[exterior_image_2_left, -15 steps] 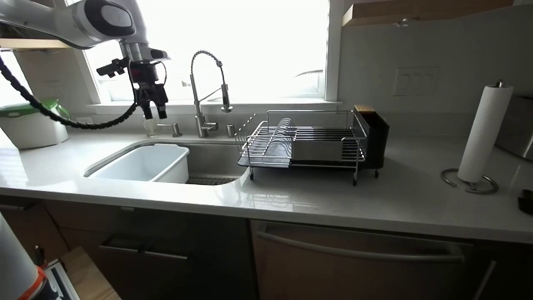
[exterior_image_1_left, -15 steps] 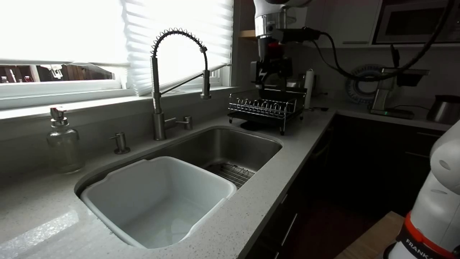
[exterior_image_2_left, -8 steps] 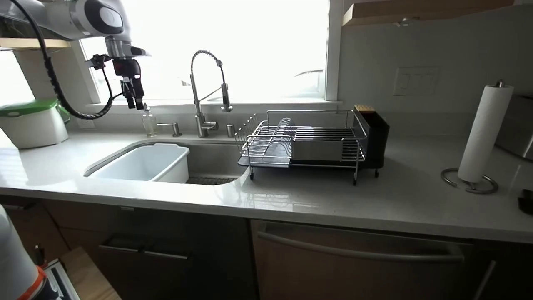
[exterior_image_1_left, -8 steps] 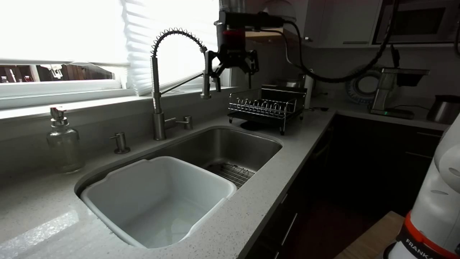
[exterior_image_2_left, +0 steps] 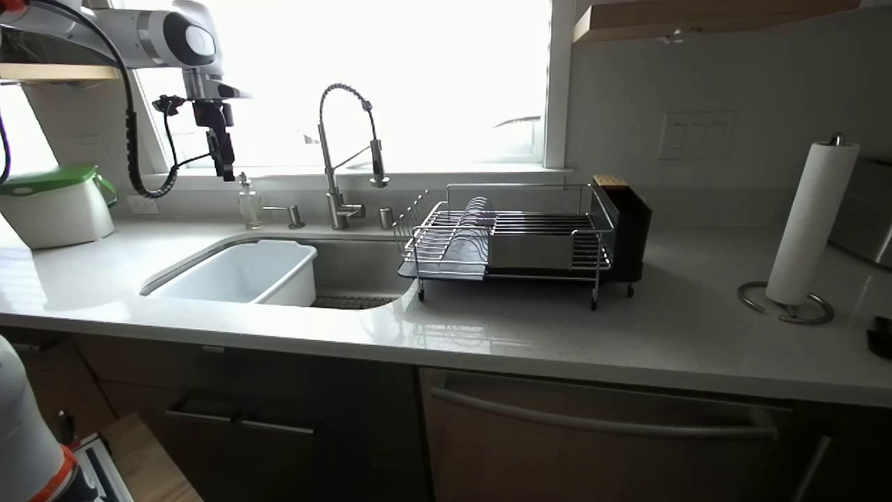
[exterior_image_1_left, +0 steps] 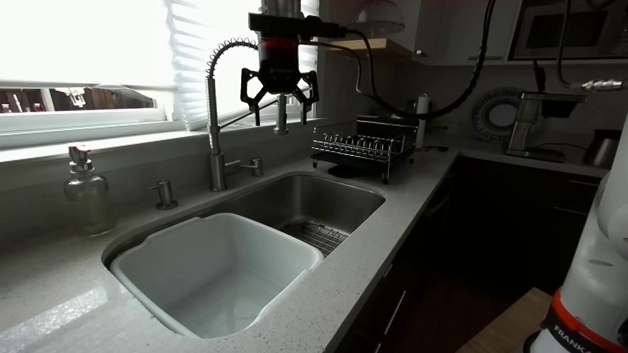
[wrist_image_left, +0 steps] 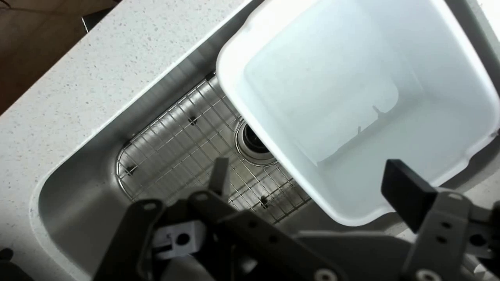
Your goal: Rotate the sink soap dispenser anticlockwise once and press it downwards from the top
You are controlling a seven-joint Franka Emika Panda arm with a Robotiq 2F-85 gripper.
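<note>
1. The counter [exterior_image_2_left: 669, 341] lies lower than the gripper [exterior_image_1_left: 280, 117], well apart from it.
2. The arm [exterior_image_2_left: 157, 38] is above the gripper, which hangs from its end.
3. The sink [exterior_image_1_left: 336, 196] is below the gripper, a wire grid [wrist_image_left: 197, 145] on its floor.
4. The rack [exterior_image_2_left: 531, 252] stands on the counter, lower than the gripper and to its right in both exterior views.
5. The tub [exterior_image_1_left: 181, 255] sits in the sink, well below the gripper; in the wrist view one fingertip [wrist_image_left: 408, 191] overlaps its rim.
6. In an exterior view the faucet [exterior_image_1_left: 214, 127] is partly hidden behind the gripper, the spray head [exterior_image_1_left: 281, 128] showing between the fingers [exterior_image_1_left: 303, 115]; the two stand apart.
7. The gripper points down, its fingers spread wide.
8. The bottle [exterior_image_1_left: 88, 201], clear glass, is lower than the gripper and well to its left in an exterior view.
9. The dispenser [exterior_image_1_left: 165, 193] stands upright on the counter between bottle and faucet, lower than the gripper and well apart from it; its nozzle [exterior_image_1_left: 156, 187] faces the bottle's side.
</note>
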